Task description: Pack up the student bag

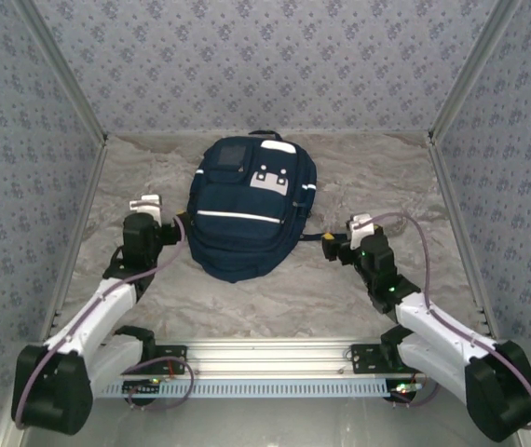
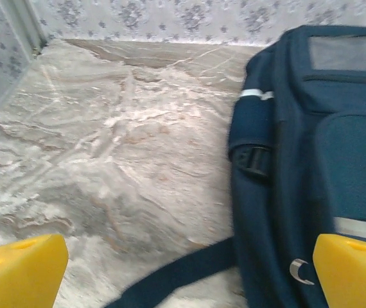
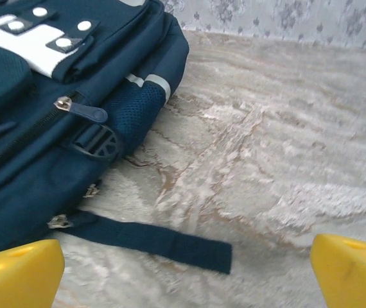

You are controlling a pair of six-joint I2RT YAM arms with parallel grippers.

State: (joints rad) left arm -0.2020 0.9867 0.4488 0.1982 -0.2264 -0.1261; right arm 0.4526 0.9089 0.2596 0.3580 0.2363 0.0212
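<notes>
The student bag [image 1: 247, 205], a navy-blue backpack with white stripe trim and a grey-white patch, lies flat in the middle of the table. My left gripper [image 1: 152, 209] stands open just left of it. In the left wrist view the bag's side [image 2: 311, 160] fills the right half, and a dark strap [image 2: 176, 273] runs across the gap between my yellow fingertips [image 2: 19, 269]; that left gripper [image 2: 189, 276] holds nothing. My right gripper [image 1: 333, 244] stands open at the bag's lower right. Between its wide-apart fingers [image 3: 353, 269], the right gripper [image 3: 186, 273] is empty above a loose strap end [image 3: 157, 240].
A zipper pull [image 3: 83, 110] and a black buckle [image 3: 99, 141] sit on the bag's right side. The marbled cloth surface [image 1: 275, 298] is bare around the bag. Patterned walls [image 1: 23, 140] enclose three sides. A metal rail [image 1: 275, 358] runs along the near edge.
</notes>
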